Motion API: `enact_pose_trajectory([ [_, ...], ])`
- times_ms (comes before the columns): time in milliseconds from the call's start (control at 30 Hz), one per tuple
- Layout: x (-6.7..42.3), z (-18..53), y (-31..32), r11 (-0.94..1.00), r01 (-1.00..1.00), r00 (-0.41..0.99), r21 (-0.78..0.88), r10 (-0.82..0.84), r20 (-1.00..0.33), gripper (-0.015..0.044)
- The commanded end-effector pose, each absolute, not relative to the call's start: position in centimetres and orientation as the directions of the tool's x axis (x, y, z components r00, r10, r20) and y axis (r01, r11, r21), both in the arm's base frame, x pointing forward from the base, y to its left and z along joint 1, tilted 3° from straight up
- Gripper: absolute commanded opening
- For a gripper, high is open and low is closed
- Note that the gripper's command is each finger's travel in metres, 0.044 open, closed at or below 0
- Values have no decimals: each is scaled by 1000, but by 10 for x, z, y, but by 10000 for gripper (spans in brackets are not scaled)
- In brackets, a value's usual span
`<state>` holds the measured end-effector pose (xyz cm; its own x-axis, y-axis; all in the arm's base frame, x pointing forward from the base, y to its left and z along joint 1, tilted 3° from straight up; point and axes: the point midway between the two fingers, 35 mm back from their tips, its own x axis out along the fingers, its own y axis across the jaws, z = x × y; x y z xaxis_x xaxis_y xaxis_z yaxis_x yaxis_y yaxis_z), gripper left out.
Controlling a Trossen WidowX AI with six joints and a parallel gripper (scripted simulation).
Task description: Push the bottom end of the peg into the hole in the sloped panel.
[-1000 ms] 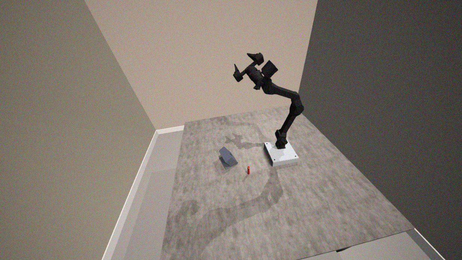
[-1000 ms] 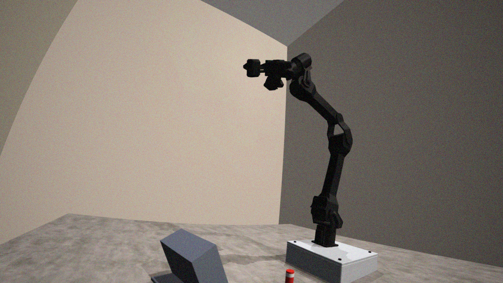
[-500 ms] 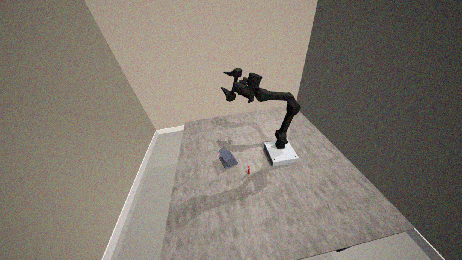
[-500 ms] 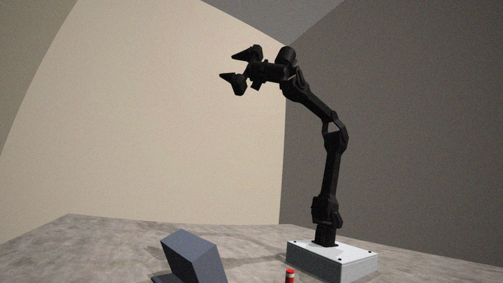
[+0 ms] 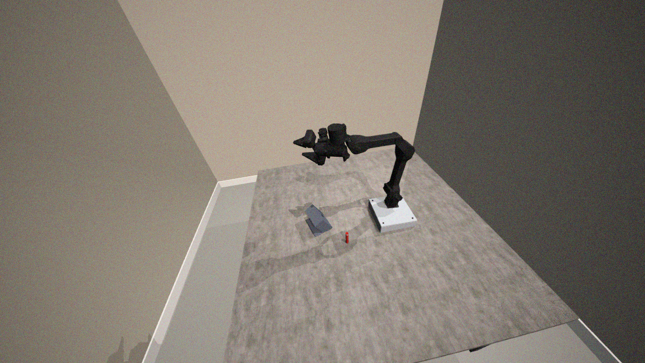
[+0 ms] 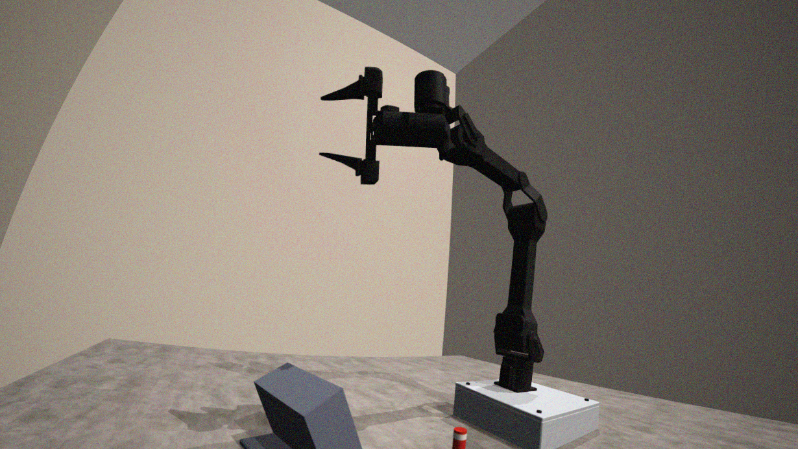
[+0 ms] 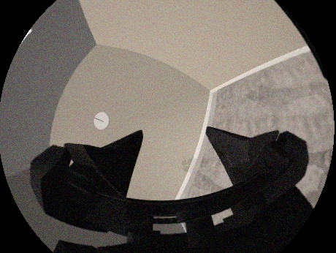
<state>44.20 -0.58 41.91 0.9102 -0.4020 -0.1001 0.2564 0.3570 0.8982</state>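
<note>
A small red peg (image 5: 346, 237) (image 6: 459, 438) with a pale band near its top stands upright on the table; its lower part is cut off in the exterior view. The grey-blue sloped panel (image 5: 319, 222) (image 6: 303, 399) stands to the left of the peg in the top and exterior views. Its hole cannot be made out clearly. My gripper (image 5: 298, 149) (image 6: 320, 126) (image 7: 175, 131) is open and empty, held high above the table and pointing roughly level, away from the base. Neither peg nor panel shows in the wrist view.
The white base block (image 5: 392, 216) (image 6: 527, 401) carries the arm and stands to the right of the peg and panel. The table (image 5: 383, 288) (image 6: 139, 379) ends at a left edge in the top view, with the floor below. Walls rise around it.
</note>
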Motion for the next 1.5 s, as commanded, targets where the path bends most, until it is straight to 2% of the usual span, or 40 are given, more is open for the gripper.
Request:
enact_pose_trajectory([
  [0, 454, 375, 18, 500, 369, 919, 784, -320, -229, 440],
  [200, 457, 326, 47, 665, 427, 897, 613, -224, -382, 440],
  [400, 451, 278, 73, 808, 405, 836, 427, -138, -531, 440],
  [867, 408, 178, 126, 991, 107, 569, 85, 9, -822, 440],
  [1167, 363, 126, 149, 984, -178, 327, -7, 52, -943, 440],
  [1467, 308, 88, 166, 893, -450, 58, 25, 57, -997, 440],
])
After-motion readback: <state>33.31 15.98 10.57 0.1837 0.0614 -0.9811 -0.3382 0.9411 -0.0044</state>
